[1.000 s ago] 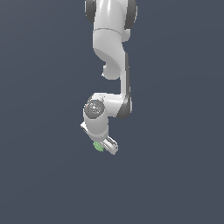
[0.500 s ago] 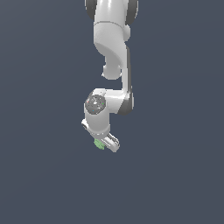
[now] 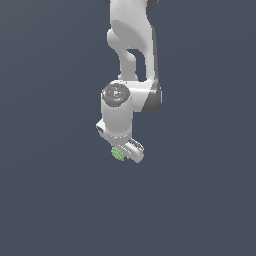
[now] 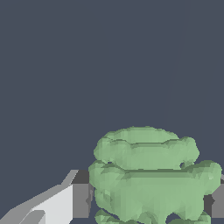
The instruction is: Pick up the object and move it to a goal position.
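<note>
Light-green, lumpy, ridged object (image 4: 151, 175) — a small rounded blob stacked in uneven layers — sits right between our two fingers in the wrist view, one pale grey finger (image 4: 65, 199) with its dark pad against one flank and the edge of the other pad just showing at the opposite flank. In the exterior view we see the same object (image 3: 118, 153) as a small green spot tucked at the tip of our white gripper (image 3: 126, 152), on the exterior view's left of the finger block and much smaller than the hand above it.

We judge that our jaws are pinched on the object: both pads appear to touch its sides, with no gap visible on either side. Its broader spread runs across from pad to pad, and the ridges lie roughly level, so the grip crosses its wide middle layers.

The relation that matters for the coming move is simple — the object lies directly inside the gripper, not beside or below it, so wherever our wrist goes, it should go too. No goal marker shows in either view, so we cannot say which way the carry must run.

Around it we see only a flat dark blue-grey ground, with the white arm (image 3: 131, 45) reaching up out of the exterior view. Nothing stands in the way. The one risk we judge is slippage, since the surface is knobbly and the contact patches look small.
</note>
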Tool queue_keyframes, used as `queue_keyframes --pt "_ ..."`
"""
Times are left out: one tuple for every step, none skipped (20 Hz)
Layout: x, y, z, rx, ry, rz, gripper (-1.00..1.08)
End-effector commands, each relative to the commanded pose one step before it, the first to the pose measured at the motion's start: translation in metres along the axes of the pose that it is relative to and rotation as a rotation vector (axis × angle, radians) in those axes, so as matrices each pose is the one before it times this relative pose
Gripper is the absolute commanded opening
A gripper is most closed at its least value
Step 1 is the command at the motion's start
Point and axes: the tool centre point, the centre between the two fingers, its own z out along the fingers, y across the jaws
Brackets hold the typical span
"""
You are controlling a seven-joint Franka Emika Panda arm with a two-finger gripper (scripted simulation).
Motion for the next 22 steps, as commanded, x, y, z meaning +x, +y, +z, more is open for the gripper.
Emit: queue_keyframes --pt "-0.00955 -0.00302 -0.02737 0.00126 0.00061 0.00021 -1.0" --pt "-0.00415 -0.00138 -0.01167 0.0 0.0 0.0 -1.0" --pt "-0.00414 -0.00139 -0.0117 0.0 0.0 0.0 -1.0" --pt "-0.00411 -0.00139 -0.0117 0.0 0.0 0.0 -1.0" --pt "-0.00408 -0.00139 -0.0117 0.0 0.0 0.0 -1.0" --pt "-0.00401 -0.00132 -0.01172 -0.00046 0.0004 0.00032 -1.0" --pt "-0.00402 -0.0014 -0.01169 0.0 0.0 0.0 -1.0" --pt "-0.00399 -0.00138 -0.01169 -0.00032 0.00032 0.00018 -1.0" --pt "-0.00396 -0.00141 -0.01165 0.0 0.0 0.0 -1.0" --pt "-0.00392 -0.00142 -0.01163 0.0 0.0 0.0 -1.0" --pt "-0.00393 -0.00145 -0.01165 -0.00045 0.00048 0.0002 -1.0" --pt "-0.00382 -0.00144 -0.01149 0.0 0.0 0.0 -1.0" --pt "-0.0037 -0.00143 -0.0112 0.0 0.0 0.0 -1.0" --pt "-0.00364 -0.00146 -0.01092 -0.00031 0.00037 0.00009 -1.0" --pt "-0.00343 -0.0014 -0.01053 0.0 0.0 0.0 -1.0" --pt "-0.00328 -0.00138 -0.01014 0.0 0.0 0.0 -1.0" --pt "-0.00311 -0.00136 -0.00969 0.0 0.0 0.0 -1.0" --pt "-0.00293 -0.00132 -0.00918 0.0 0.0 0.0 -1.0" --pt "-0.00271 -0.00127 -0.00859 0.0 0.0 0.0 -1.0" --pt "-0.00248 -0.00121 -0.00791 0.0 0.0 0.0 -1.0" --pt "-0.00224 -0.00115 -0.00725 0.0 0.0 0.0 -1.0" --pt "-0.00202 -0.00108 -0.00659 0.0 0.0 0.0 -1.0"
